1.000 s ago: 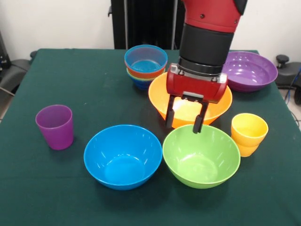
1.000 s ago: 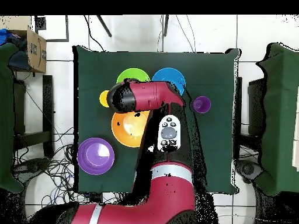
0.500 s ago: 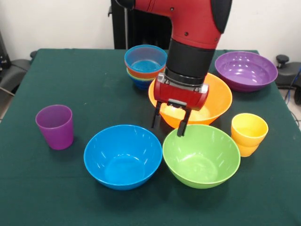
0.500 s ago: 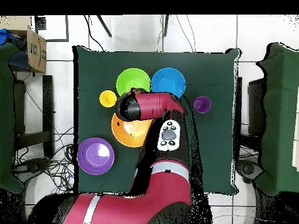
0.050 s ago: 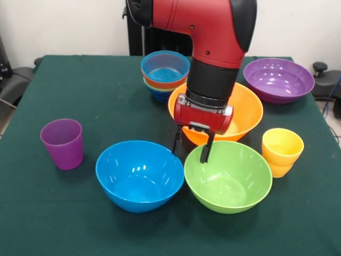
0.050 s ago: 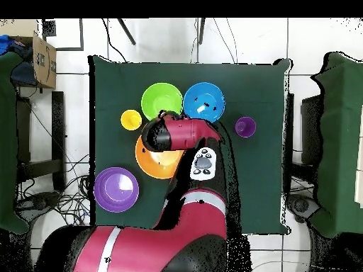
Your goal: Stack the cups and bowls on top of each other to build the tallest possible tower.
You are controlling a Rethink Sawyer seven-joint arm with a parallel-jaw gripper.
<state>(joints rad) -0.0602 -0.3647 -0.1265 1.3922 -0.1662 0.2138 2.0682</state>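
Bright, even overhead light; soft shadows under the bowls on the tabletop [image 5: 106, 101], small glare spots on the purple bowl [image 5: 279, 80], focus sharp throughout.

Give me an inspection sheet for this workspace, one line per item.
Surface: dark green tablecloth, flat.
Job's things: blue bowl, green bowl, orange bowl and purple bowl stand apart and upright; a nested pile of small bowls has the light blue one on top; purple cup and yellow cup stand upright.
Clutter: nothing seen on the cloth.
Hand: the hand is open and empty, one tip at the blue bowl's rim, the other inside the green bowl.
Cables: loose cables on the floor beside the table.
Surroundings: cardboard box, tiled floor.
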